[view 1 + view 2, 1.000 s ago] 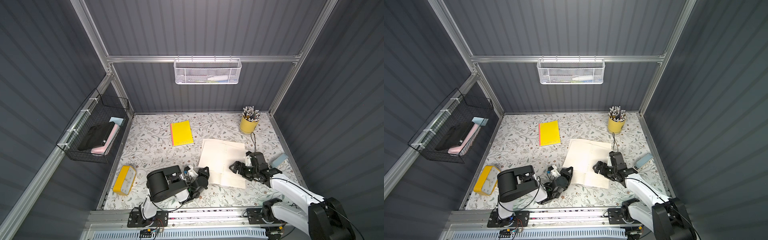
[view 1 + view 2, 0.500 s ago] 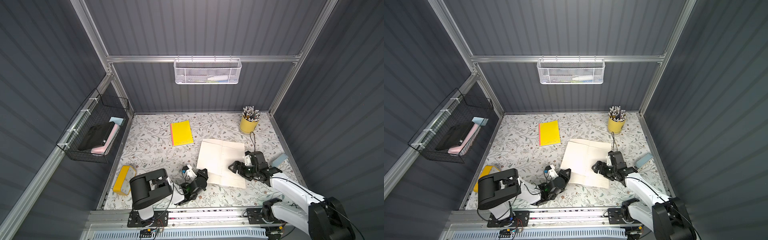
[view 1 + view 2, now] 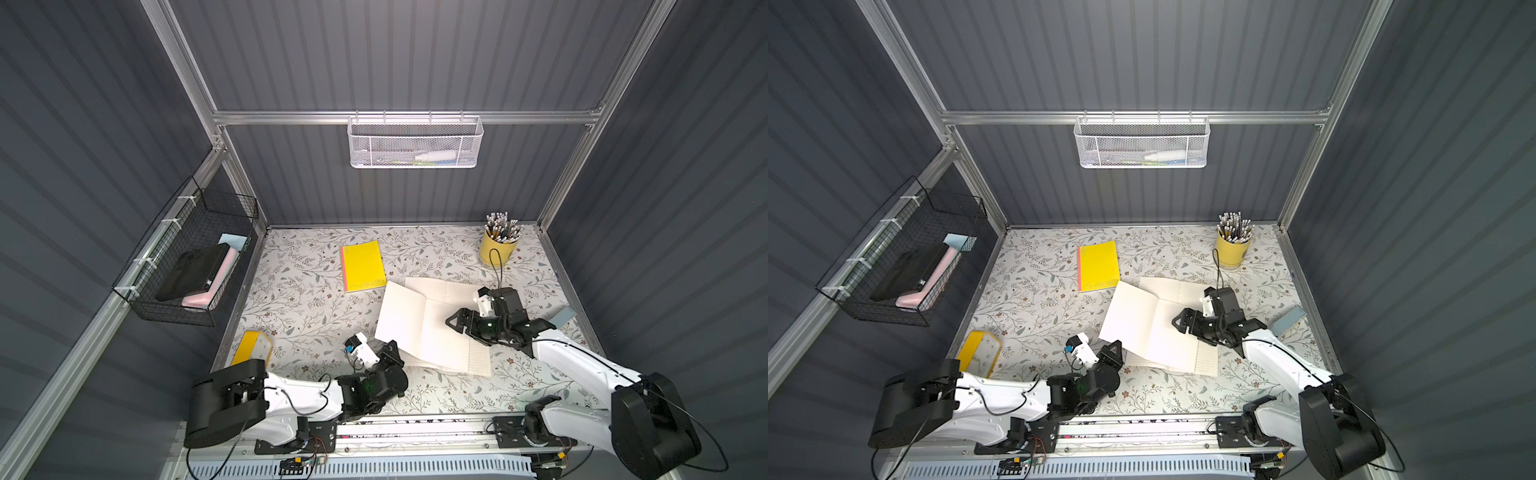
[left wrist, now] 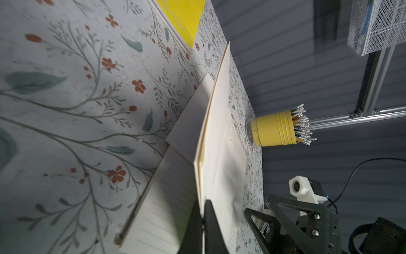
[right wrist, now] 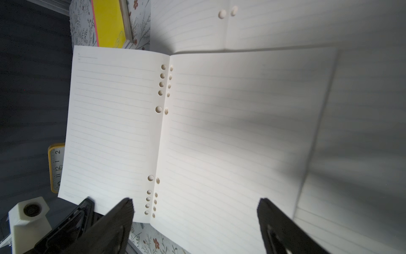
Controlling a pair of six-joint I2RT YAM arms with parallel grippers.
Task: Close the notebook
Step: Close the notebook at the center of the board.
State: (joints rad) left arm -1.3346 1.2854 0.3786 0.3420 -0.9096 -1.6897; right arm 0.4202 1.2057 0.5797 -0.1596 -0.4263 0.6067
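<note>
Notebook [image 3: 428, 328] lies open on the flowered table [image 3: 299, 299], right of centre, between your two arms. It shows in both top views [image 3: 1154, 328]. It is not closed: lined pages face up.

Your left gripper [image 3: 391, 349] is raised at the notebook's near left corner. In the left wrist view its fingers [image 4: 209, 222] are pressed together on the edge of a thin stack of pages. That stack is raised off the lined page under it and slopes up from the table. The lower page lies flat. In both top views the lifted leaf reads as a blank sheet tilted toward the fold.

Your right gripper [image 3: 455, 322] is over the notebook's right half, pointing toward the fold. In the right wrist view its fingers [image 5: 123, 211] stand spread wide above the lined paper, one on each side of the row of punched holes. You cannot tell whether the tips touch the page.

Around it:
- Yellow pad [image 3: 361, 266] lies flat, just beside the notebook's far left corner. You cannot tell whether they touch.
- Yellow cup of pencils [image 3: 496, 249] stands upright in the far right corner, apart from the notebook.
- Yellow clock [image 3: 251, 347] is at the table's left edge, well apart from the notebook, near your left arm.
</note>
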